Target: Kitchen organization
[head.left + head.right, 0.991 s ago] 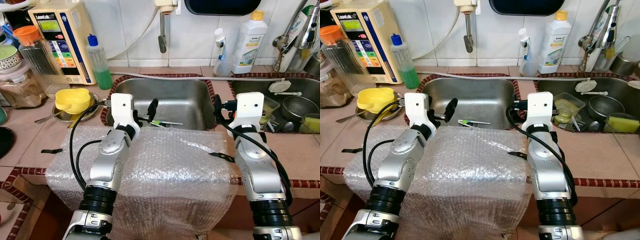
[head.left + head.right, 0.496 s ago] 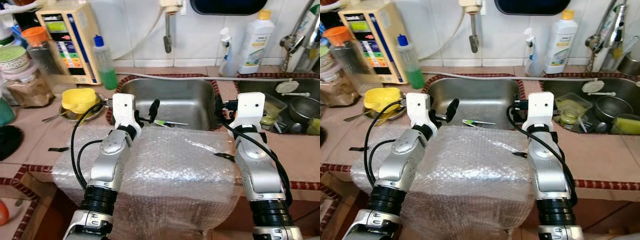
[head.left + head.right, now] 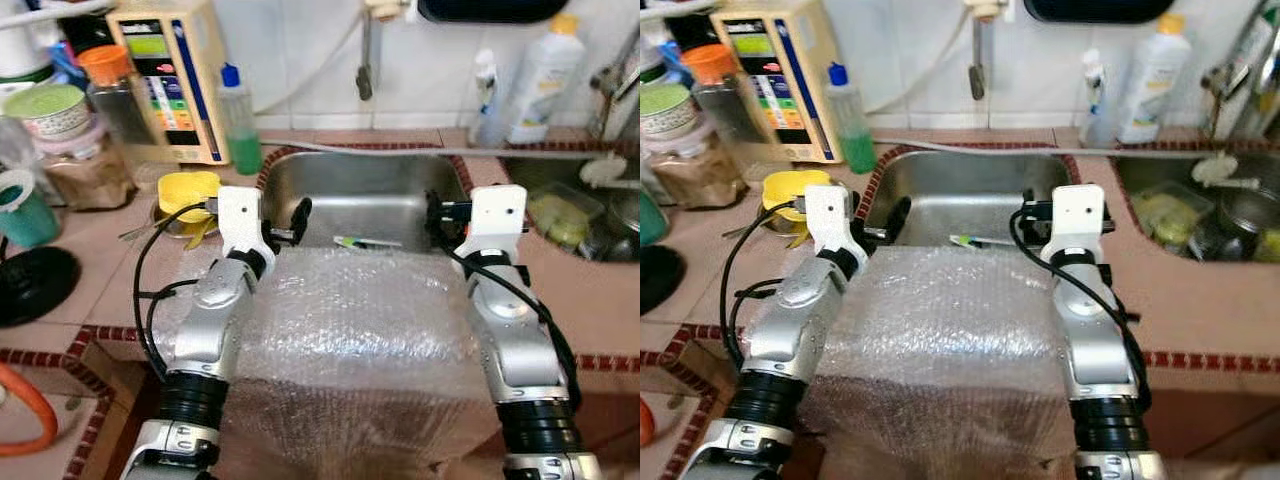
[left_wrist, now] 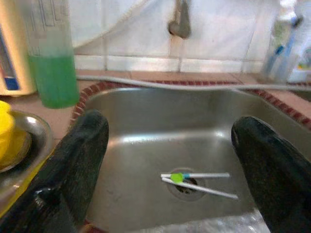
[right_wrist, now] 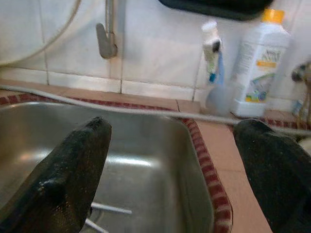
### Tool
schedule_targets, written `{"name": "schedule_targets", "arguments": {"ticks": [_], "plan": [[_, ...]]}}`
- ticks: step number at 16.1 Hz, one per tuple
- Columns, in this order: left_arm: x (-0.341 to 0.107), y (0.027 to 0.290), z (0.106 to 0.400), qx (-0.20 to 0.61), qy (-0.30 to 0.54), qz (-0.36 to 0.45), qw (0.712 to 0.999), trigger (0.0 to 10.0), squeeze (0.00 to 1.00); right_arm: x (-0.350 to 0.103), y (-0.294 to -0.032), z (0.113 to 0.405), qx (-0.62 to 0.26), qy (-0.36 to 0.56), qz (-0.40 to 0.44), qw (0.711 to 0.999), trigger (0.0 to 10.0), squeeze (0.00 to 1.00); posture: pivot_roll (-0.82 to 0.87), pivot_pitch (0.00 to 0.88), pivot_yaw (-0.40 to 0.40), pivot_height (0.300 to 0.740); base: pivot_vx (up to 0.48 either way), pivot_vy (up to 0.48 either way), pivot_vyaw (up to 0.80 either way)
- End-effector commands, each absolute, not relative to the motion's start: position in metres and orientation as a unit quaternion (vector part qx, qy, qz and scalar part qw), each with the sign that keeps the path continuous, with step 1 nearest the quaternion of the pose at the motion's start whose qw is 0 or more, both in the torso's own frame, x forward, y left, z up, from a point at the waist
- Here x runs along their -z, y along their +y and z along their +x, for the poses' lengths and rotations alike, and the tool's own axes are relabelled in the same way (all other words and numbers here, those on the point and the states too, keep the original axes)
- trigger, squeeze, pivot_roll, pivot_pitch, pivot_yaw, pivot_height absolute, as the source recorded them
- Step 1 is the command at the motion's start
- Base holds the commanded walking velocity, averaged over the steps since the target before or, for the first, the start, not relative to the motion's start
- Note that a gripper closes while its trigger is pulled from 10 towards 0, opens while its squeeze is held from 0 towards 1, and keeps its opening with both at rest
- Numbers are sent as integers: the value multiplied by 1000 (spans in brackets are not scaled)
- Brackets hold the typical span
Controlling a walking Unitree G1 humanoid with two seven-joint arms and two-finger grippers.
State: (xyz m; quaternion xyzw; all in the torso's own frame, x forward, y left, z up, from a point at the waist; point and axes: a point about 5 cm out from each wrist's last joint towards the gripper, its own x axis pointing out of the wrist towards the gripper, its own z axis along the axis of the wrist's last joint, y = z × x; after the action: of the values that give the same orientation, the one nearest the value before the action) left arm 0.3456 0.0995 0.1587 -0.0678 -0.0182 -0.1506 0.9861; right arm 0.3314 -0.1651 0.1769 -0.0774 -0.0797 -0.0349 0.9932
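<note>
- Terracotta tiles form the counter in the left eye view, with white glossy wall tiles behind. A steel sink sits at centre, and a crinkly bubble wrap sheet drapes over the front edge. The left gripper and right gripper both hover at the sink's near rim, fingers spread and holding nothing. Two thin white sticks with a green band lie in the basin. At upper left stand a green soap bottle, a cream box-shaped appliance and a yellow cup in a metal dish.
- Right eye view: a white bottle with a yellow cap stands at upper right.
- Left wrist view: two blunt, matt black fingers stand wide apart, and the two sticks lie across the drain between them.
- Right wrist view: the fingers are spread, framing the sink's right rim and its red-brick edging.
- Compared with a second ago, the whole scene has slid right, bringing in a dark round plate and a teal cup at left; both grippers stay released.
</note>
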Motion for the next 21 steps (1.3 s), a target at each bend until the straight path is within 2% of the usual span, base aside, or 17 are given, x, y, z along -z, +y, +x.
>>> {"name": "schedule_targets", "arguments": {"ticks": [1, 3, 11, 21], "plan": [[-161, 99, 345, 156, -20, -65, 986, 10000, 0, -182, -166, 330, 41, -88, -73, 993, 10000, 0, -69, 0, 111, 740, 0, 322, 0], [-161, 98, 345, 157, -20, -64, 985, 10000, 0, -183, -168, 331, 45, -89, -74, 992, 10000, 0, -71, 0, 114, 740, 0, 321, 0], [-166, 88, 338, 193, -45, -69, 978, 10000, 0, -185, -176, 331, 57, -92, -80, 991, 10000, 0, -72, 0, 114, 740, 0, 0, 0], [-169, 84, 334, 212, -56, -72, 973, 10000, 0, -189, -174, 332, 53, -99, -89, 990, 10000, 0, -74, 0, 110, 740, 0, 0, 0]]}}
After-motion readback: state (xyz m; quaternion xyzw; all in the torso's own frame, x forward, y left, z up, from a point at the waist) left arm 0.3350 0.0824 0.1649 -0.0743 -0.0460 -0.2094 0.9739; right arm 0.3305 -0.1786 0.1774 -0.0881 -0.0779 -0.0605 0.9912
